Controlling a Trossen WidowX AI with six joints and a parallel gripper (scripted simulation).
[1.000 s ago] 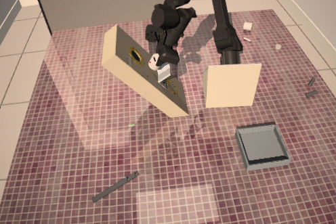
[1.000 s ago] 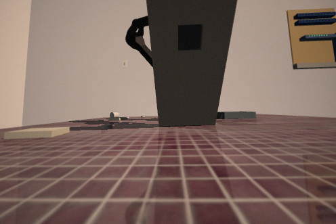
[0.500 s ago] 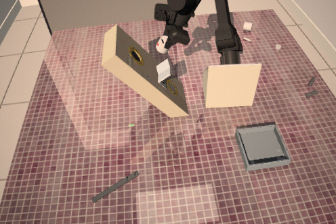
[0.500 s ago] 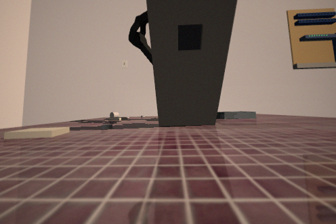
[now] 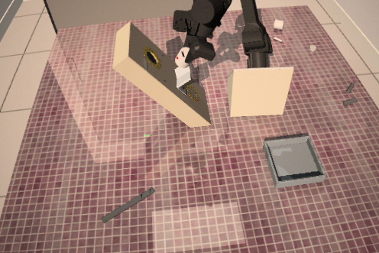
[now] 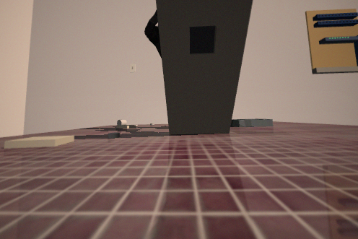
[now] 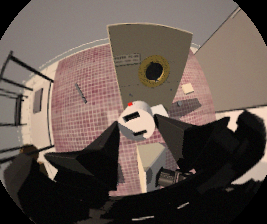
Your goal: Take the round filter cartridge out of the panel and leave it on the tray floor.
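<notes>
The white round cartridge (image 5: 183, 57) (image 7: 136, 125), with two dark slots and a red dot on its face, stands out in front of the service panel (image 5: 153, 87) (image 6: 198, 89) (image 7: 129, 42). Whether its rear end is still inside the panel is hidden. My gripper (image 7: 136, 120) is shut on the cartridge, with one black finger on each side of it in the wrist view. A pale angular piece (image 5: 183, 76) shows at the panel below the cartridge. The grey tray (image 5: 302, 183) (image 6: 252, 123) lies to the right of the panel and holds nothing visible.
A cream block (image 5: 260, 92) stands between the panel and the tray side, in front of the arm's base. Yellow rings (image 5: 153, 66) (image 5: 198, 99) sit on the panel face. A grey bar (image 5: 127, 205) (image 7: 80, 93) lies at the front left. Small white and grey pieces lie at the right.
</notes>
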